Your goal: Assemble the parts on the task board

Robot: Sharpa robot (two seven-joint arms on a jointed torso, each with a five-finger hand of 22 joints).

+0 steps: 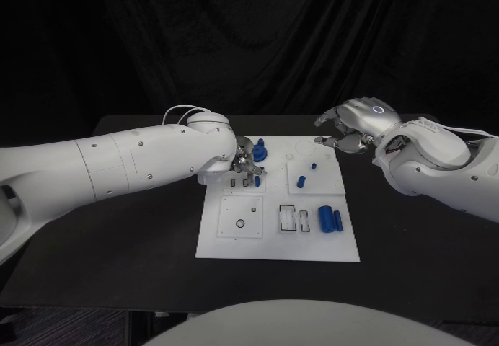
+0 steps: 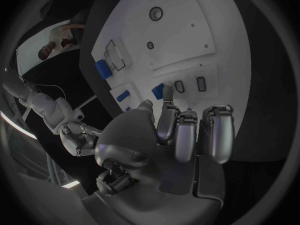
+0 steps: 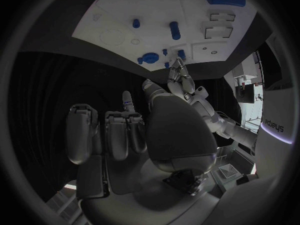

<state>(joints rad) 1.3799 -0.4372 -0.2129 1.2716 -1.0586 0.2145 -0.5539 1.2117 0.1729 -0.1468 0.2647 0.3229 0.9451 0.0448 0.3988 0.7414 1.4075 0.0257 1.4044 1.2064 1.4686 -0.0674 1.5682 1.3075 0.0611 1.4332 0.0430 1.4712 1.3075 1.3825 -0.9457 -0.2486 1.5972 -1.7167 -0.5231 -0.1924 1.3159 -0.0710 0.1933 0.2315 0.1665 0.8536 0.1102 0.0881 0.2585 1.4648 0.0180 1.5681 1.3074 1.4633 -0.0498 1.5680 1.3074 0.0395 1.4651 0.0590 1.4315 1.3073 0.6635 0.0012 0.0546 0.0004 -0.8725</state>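
The white task board (image 1: 279, 241) lies mid-table. My left hand (image 1: 245, 160) is over its far left part, beside a round blue part (image 1: 260, 151). In the left wrist view the thumb and a fingertip (image 2: 167, 99) hover above a small blue part (image 2: 158, 91) at the row of slots (image 2: 200, 83); it also shows from the head (image 1: 257, 182). My right hand (image 1: 348, 133) hovers over the board's far right corner with its fingers (image 3: 115, 132) loosely bent and nothing in them. A blue peg (image 1: 301, 180) and a smaller blue piece (image 1: 313, 166) stand on the raised right plate.
Two blue cylinders (image 1: 331, 218) lie side by side at the board's right, next to rectangular recesses (image 1: 287, 216). A square plate with a round hole (image 1: 240, 223) sits on the near left. Black table (image 1: 416, 245) surrounds the board.
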